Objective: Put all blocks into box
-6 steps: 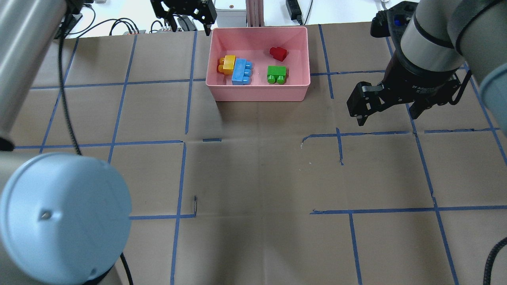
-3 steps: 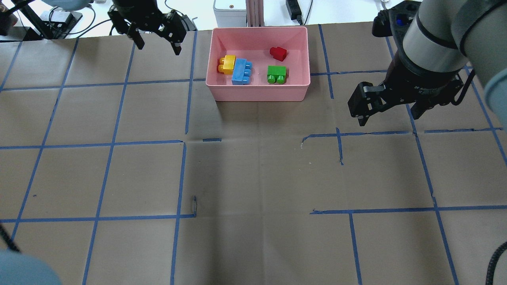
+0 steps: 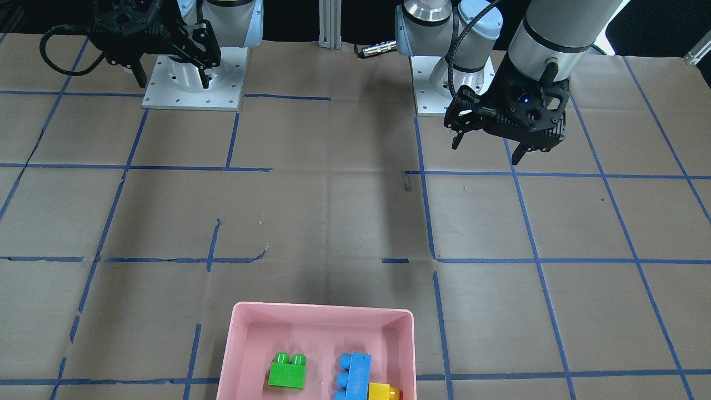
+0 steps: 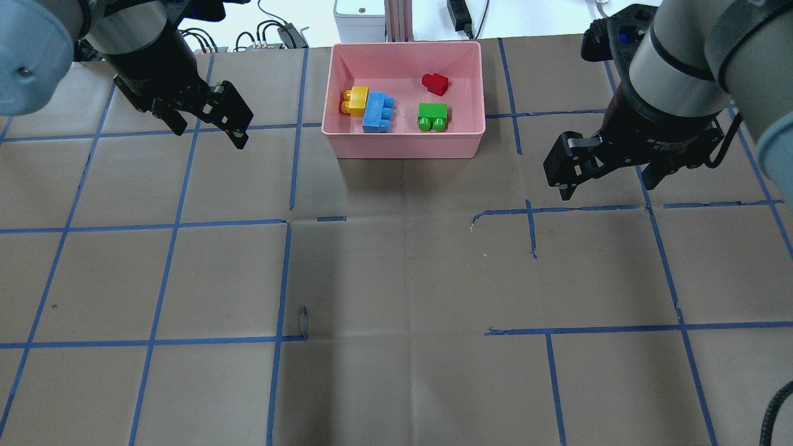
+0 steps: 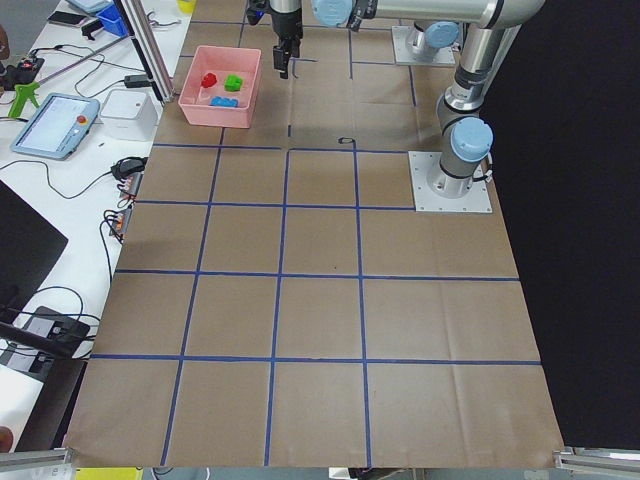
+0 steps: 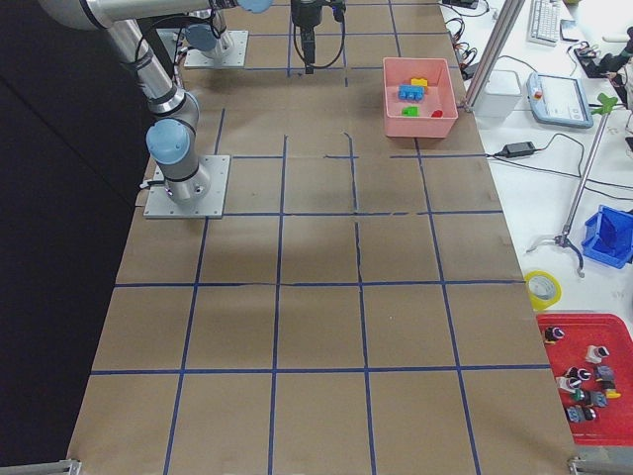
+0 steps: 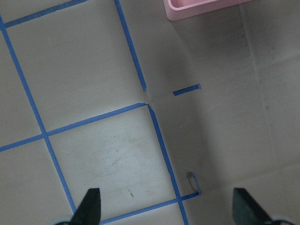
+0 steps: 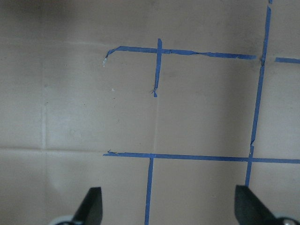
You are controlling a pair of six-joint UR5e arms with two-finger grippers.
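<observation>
The pink box (image 4: 403, 147) stands at the table's far middle. All four blocks lie in it: yellow (image 4: 357, 100) against blue (image 4: 378, 111) on the left, green (image 4: 432, 115) and red (image 4: 435, 83) on the right. The front-facing view shows the box (image 3: 322, 307) with green (image 3: 288, 371), blue (image 3: 355, 376) and yellow (image 3: 383, 391); red is cut off. My left gripper (image 4: 209, 135) hangs open and empty left of the box, apart from it. My right gripper (image 4: 607, 189) hangs open and empty right of the box. Both wrist views show bare paper between spread fingers.
Brown paper with a blue tape grid (image 4: 285, 223) covers the table. Cables and a power strip (image 4: 458, 15) lie beyond the far edge. A corner of the box shows in the left wrist view (image 7: 201, 7). The arm bases (image 3: 191, 83) stand at the robot's side.
My left gripper has swung from the table's far edge near the box's left corner leftward and toward the robot, over the table. The right gripper and the blocks have hardly moved.
</observation>
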